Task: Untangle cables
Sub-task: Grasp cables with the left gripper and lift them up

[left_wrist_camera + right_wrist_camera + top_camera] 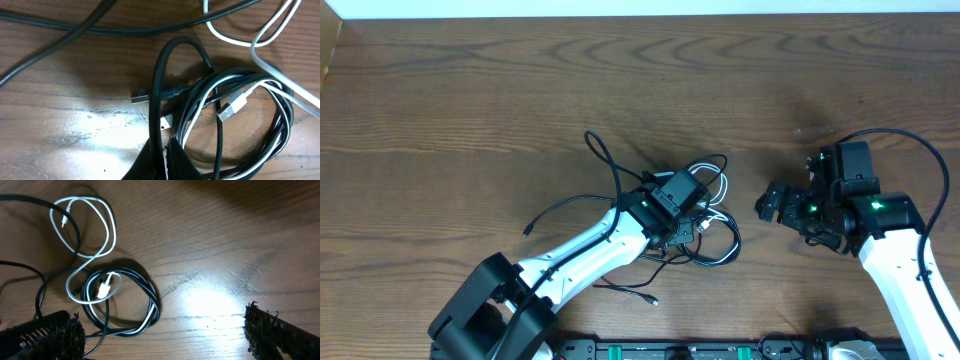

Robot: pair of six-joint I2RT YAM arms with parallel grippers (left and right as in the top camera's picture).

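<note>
L gripper (161, 156) is pressed together, pinching a black cable (156, 90) where its loop arches up at the coil's (282, 125) left edge. The coil is black strands plus a white cable (253, 46) wound together, lying on the table (470, 100). A USB plug (232, 107) lies inside the coil. White loops run off above the coil and loose black strands trail to its left. R gripper (162, 330) is spread wide to the right of the coil, holding nothing.
</note>
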